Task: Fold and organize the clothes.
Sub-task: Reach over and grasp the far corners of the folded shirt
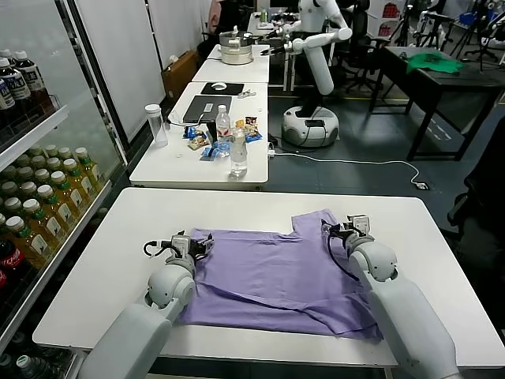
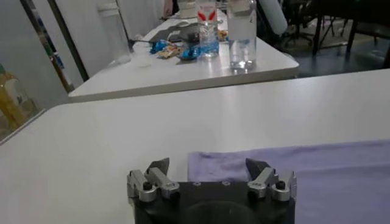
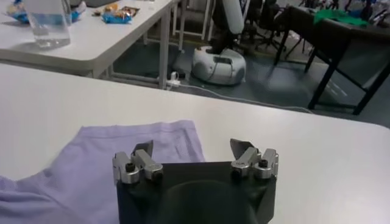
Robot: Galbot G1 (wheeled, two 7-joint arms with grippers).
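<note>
The lavender T-shirt (image 1: 272, 276) lies spread on the white table (image 1: 102, 260), partly folded, with a sleeve sticking up at the far right. My left gripper (image 1: 189, 242) is open at the shirt's left far corner, low over the cloth edge (image 2: 256, 159). My right gripper (image 1: 347, 227) is open at the shirt's right far sleeve; the sleeve's edge (image 3: 140, 137) shows between and ahead of its fingers. Both grippers hold nothing. In the wrist views the left gripper (image 2: 208, 165) and right gripper (image 3: 192, 148) have jaws wide apart.
A second white table (image 1: 197, 170) stands beyond, with water bottles (image 1: 237, 150), a clear cup and snack packets. A drinks fridge (image 1: 31, 197) is at the left. Another robot (image 1: 316, 47) and a dark desk with a green cloth (image 1: 434, 63) stand far back.
</note>
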